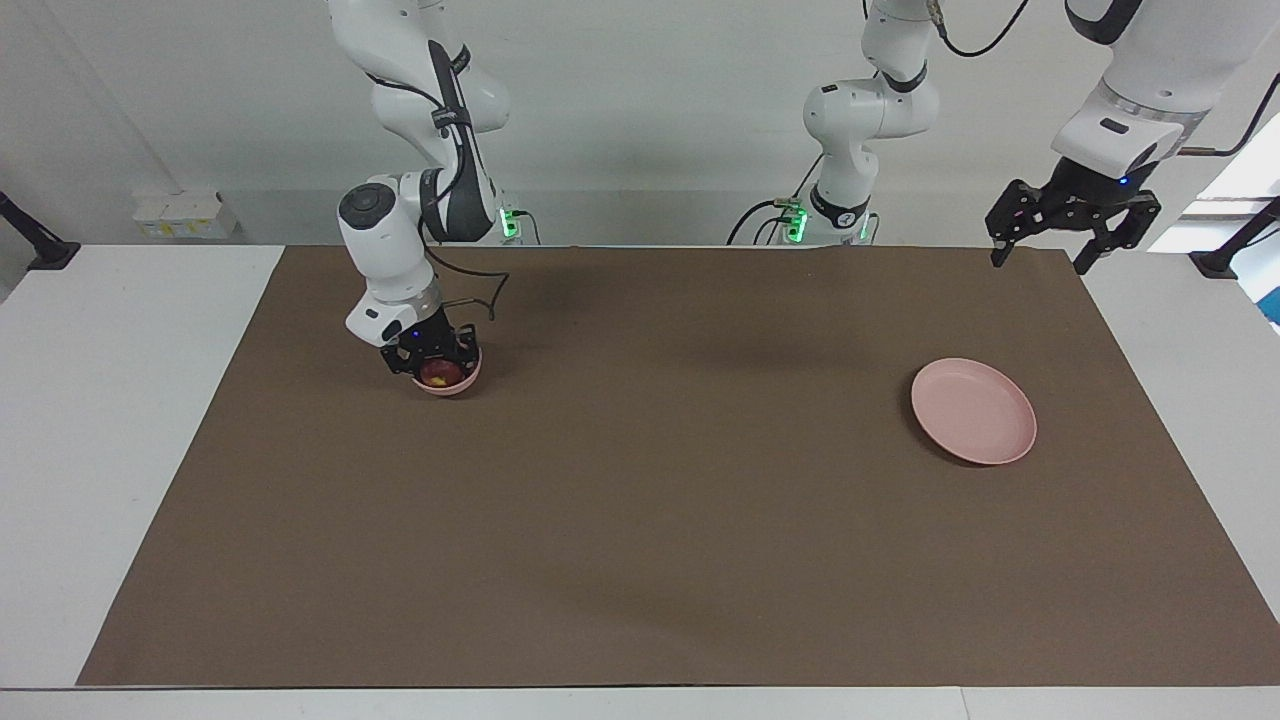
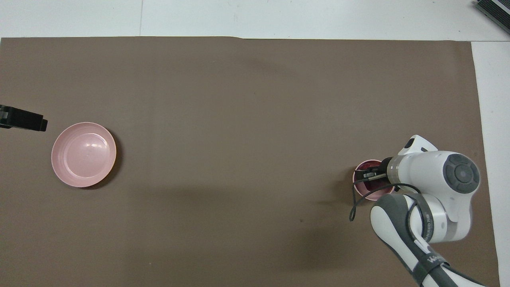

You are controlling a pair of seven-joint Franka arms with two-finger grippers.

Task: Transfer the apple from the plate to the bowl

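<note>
Looking down from the overhead camera, you find the small, deep, pale pink round bowl [image 2: 359, 191] at about four o'clock on the brown paper mat [image 2: 239, 119]. That is toward the right arm's end of the white table [image 2: 318, 20]. The small round dark-red apple [image 2: 372, 187] with its yellowish patch sits inside this bowl, below the rim.

In the facing view the same bowl [image 1: 470, 378] lies at about ten o'clock on the mat [image 1: 640, 520], and the apple [image 1: 437, 375] shows in it. The right gripper [image 1: 433, 364] is down at the bowl's mouth, directly on top of the apple, with its white arm bent low over it. From above, the right gripper [image 2: 373, 175] reaches into the bowl from the three o'clock side. You cannot tell whether it grips the apple or has let go.

The wide, flat, pale pink round plate [image 1: 975, 412] lies at three o'clock in the facing view, at the left arm's end, well apart from the bowl. From overhead the plate [image 2: 83, 154] is at nine o'clock and carries nothing.

The left gripper [image 1: 1075, 228] hangs high, at about one o'clock from the plate in the facing view, over the mat's corner. Its fingers [image 1: 1000, 240] are spread wide and hold nothing. Overhead, only the tip of the left gripper [image 2: 24, 120] shows, at ten o'clock from the plate. That arm is still drawing away from the plate.
</note>
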